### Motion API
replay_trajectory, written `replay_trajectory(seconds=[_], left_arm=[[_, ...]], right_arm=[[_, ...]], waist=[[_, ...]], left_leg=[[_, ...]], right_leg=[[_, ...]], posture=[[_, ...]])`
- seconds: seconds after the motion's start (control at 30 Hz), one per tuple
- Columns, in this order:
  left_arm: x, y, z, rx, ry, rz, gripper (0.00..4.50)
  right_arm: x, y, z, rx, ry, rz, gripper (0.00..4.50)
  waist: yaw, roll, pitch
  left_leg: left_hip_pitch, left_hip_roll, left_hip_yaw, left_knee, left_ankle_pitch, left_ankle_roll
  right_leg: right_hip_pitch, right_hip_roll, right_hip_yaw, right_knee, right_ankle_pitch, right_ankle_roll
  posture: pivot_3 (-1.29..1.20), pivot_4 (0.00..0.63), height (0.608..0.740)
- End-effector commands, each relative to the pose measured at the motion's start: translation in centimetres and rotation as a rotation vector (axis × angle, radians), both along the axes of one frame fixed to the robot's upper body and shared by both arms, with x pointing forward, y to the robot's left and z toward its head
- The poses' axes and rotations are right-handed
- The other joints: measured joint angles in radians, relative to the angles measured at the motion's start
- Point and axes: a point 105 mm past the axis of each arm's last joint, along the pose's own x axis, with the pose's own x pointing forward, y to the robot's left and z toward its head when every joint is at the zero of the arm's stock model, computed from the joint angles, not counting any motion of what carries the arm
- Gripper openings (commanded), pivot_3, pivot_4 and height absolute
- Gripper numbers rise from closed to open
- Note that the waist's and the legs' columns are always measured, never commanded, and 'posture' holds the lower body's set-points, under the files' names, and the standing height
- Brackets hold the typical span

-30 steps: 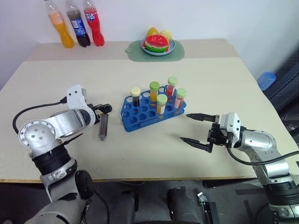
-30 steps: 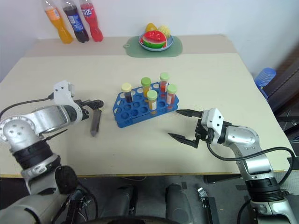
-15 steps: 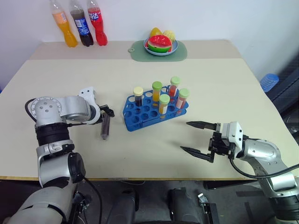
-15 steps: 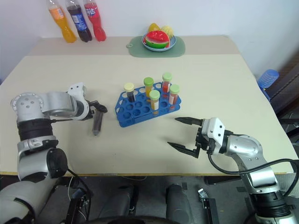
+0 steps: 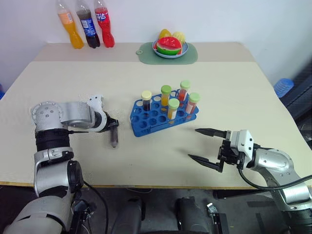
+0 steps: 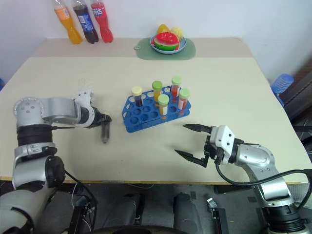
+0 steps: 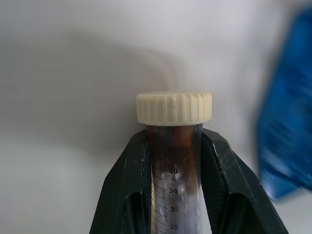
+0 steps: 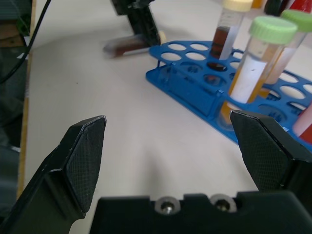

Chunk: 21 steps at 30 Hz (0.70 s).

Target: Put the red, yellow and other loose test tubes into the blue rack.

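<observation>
The left tool [image 7: 173,161] is clamped on a brown tube [image 5: 114,137] just under its cream cap [image 7: 174,107]; the tube lies on the counter [image 5: 219,78], just beside the rack [image 5: 146,122]. The step in hand looks like the pickup. Next, I judge, calls for lifting, righting the tube and lowering it into a free hole. The right tool [image 5: 204,145] waits near the front edge, fingers wide apart, holding nothing.

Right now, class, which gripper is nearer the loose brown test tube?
Left. The left gripper is shut on the brown test tube; the right gripper hangs open to the right of the blue rack.
</observation>
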Motion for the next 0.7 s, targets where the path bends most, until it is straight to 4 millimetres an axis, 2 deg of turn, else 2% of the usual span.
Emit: replay_trajectory(seconds=[0.03,0.1,0.13,0.23,0.33,0.4,0.53,0.7], left_arm=[[-1.6,-1.3,5.3,-0.101,-0.305,-0.190,0.91],[-3.5,-1.3,6.0,0.001,-0.417,-0.320,0.91],[-3.9,-1.7,6.5,-0.004,-0.478,-0.370,0.91],[-4.3,-3.5,8.5,-0.095,-0.684,-0.467,0.91],[-4.0,-5.3,9.8,-0.112,-0.981,-0.495,0.91],[-3.4,-6.4,9.7,-0.136,-1.133,-0.459,0.91],[-3.0,-8.1,9.0,-0.234,-1.280,-0.512,0.91],[-0.7,-8.7,8.0,-0.307,-1.334,-0.496,0.91]], right_arm=[[0.3,0.0,0.5,0.013,-0.032,-0.006,4.50],[0.6,0.1,0.6,0.023,-0.036,-0.011,4.50],[0.7,0.1,0.6,0.024,-0.037,-0.012,4.50],[1.1,0.0,0.6,0.027,-0.039,-0.018,4.50],[1.5,-0.3,0.7,0.033,-0.040,-0.042,4.50],[1.6,-0.4,0.6,0.039,-0.042,-0.061,4.50],[1.5,-0.4,0.4,0.050,-0.052,-0.103,4.50],[1.1,-0.5,0.1,0.070,-0.064,-0.151,4.50]], waist=[[-0.007,-0.001,0.001],[-0.019,-0.001,0.000],[-0.022,0.000,0.000],[-0.012,0.002,-0.001],[-0.008,0.002,-0.001],[-0.005,0.002,-0.001],[0.004,0.002,-0.001],[0.007,0.001,0.000]], left_leg=[[-0.001,0.000,0.000,0.000,0.001,-0.001],[-0.002,0.001,0.002,-0.001,0.001,-0.002],[-0.002,0.001,0.003,-0.002,0.001,-0.002],[0.001,0.001,0.006,-0.003,0.001,-0.002],[0.001,0.001,0.004,-0.002,-0.001,0.002],[0.001,0.001,0.004,-0.001,-0.001,0.003],[0.000,0.001,0.004,-0.001,-0.002,0.004],[0.000,0.000,0.004,0.000,-0.003,0.006]], right_leg=[[-0.001,0.000,0.000,0.000,0.000,0.000],[-0.002,0.001,0.000,0.000,0.000,0.000],[-0.002,0.001,0.000,0.000,0.000,0.000],[0.000,0.001,0.001,-0.001,0.000,-0.001],[0.003,0.000,-0.001,-0.003,-0.002,-0.004],[0.004,0.000,0.000,-0.005,-0.002,-0.004],[0.004,0.000,0.000,-0.006,-0.001,-0.002],[0.005,0.000,-0.001,-0.006,0.000,-0.001]], posture=[[0.00,0.150,0.740],[0.00,0.150,0.740],[0.00,0.150,0.740],[0.00,0.150,0.740],[0.00,0.150,0.740],[0.00,0.150,0.740],[0.00,0.150,0.740],[0.00,0.150,0.740]])
